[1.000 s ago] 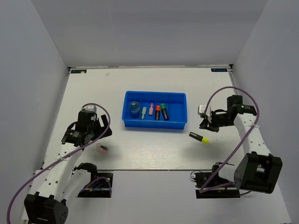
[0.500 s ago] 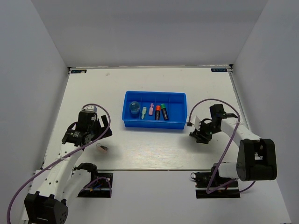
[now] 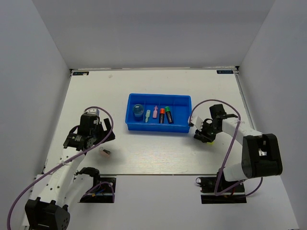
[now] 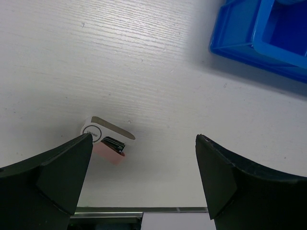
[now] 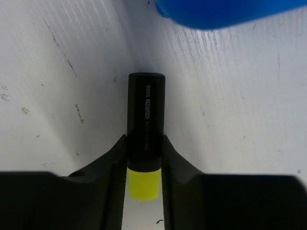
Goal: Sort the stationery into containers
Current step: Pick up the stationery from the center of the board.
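My left pincer (image 4: 144,141) hangs open over the worktop (image 4: 158,62), with a small pink-and-white piece (image 4: 106,140) by one finger, its print illegible. The blue tray (image 3: 158,127) sits mid-worktop. My right pincer (image 5: 145,148) grips the yellow-capped highlighter (image 5: 146,105) just beside the tray. Overhead, the highlighter is mostly hidden.
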Motion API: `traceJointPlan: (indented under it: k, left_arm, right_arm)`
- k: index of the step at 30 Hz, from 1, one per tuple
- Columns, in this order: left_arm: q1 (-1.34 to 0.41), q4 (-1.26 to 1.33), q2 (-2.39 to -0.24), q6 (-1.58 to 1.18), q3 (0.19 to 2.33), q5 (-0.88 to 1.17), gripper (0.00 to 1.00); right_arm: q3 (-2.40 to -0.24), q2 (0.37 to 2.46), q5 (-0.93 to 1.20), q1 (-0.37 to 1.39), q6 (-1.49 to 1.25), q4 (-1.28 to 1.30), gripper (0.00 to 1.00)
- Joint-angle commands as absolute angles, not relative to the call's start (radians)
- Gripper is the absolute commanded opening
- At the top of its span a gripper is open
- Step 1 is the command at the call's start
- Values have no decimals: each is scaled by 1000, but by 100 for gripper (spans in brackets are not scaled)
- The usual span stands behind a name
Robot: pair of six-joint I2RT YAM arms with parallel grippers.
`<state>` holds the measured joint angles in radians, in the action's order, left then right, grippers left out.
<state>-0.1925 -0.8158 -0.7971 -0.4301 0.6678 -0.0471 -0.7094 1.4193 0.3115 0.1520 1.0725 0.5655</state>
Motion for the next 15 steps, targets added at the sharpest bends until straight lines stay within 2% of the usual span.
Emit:
traceJointPlan:
  k: [1,5,10,14,15]
  left_arm:
    - [-187,-813,-779,-426,664,-49,99]
    - [-187,-813,-775,-423,664,-48,99]
    - [-189,-815,-767,-425,666,-46,99]
    - [-189,-815,-767,-425,663,-46,99]
    - [-187,-815,-770,-423,661,-46,99]
  right_arm:
    - [-643,1474,161,167,1091,511,20]
    - [-574,1457,77,184,1098,448,7]
    - [-502,1431,9,207,1077,380,0]
    - [-575,1404,44,204,1014,502,0]
    - [-595,1398,111,201,1005,540,0]
